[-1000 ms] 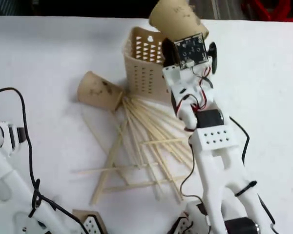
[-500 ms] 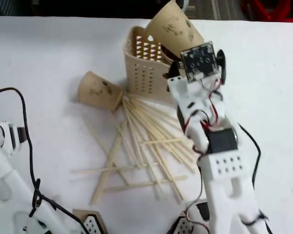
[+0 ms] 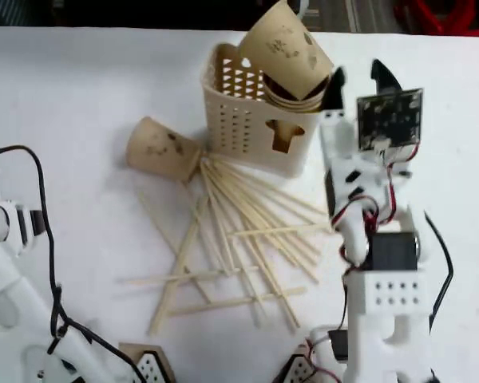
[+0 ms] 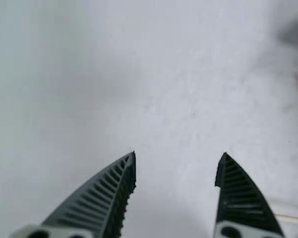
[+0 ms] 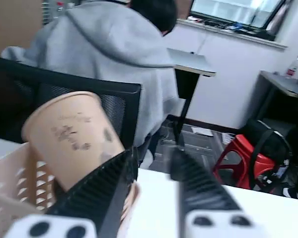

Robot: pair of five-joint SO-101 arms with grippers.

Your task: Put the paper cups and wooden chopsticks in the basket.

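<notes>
A perforated cream basket [image 3: 238, 120] stands at the table's far middle. A tan paper cup [image 3: 286, 49] leans in it, nested into other cups. My right gripper [image 3: 358, 81] hangs just right of the basket, open and empty; its wrist view has the cup [image 5: 72, 133] and basket rim [image 5: 10, 181] close beside the gripper [image 5: 154, 166]. A second paper cup [image 3: 154, 148] lies on its side left of the basket. Several wooden chopsticks [image 3: 239, 231] fan out in front. My left gripper [image 4: 176, 156] is open over bare table, a chopstick [image 4: 293, 218] at its side.
The left arm's body [image 3: 4, 271] and its black cable [image 3: 48, 239] occupy the near left corner. The table's far edge runs just behind the basket. White tabletop [image 3: 80, 80] lies open at the far left and far right.
The right gripper lowered the cup into the basket, opened, and drew away to the right, leaving the cup leaning there. The left arm stayed still.
</notes>
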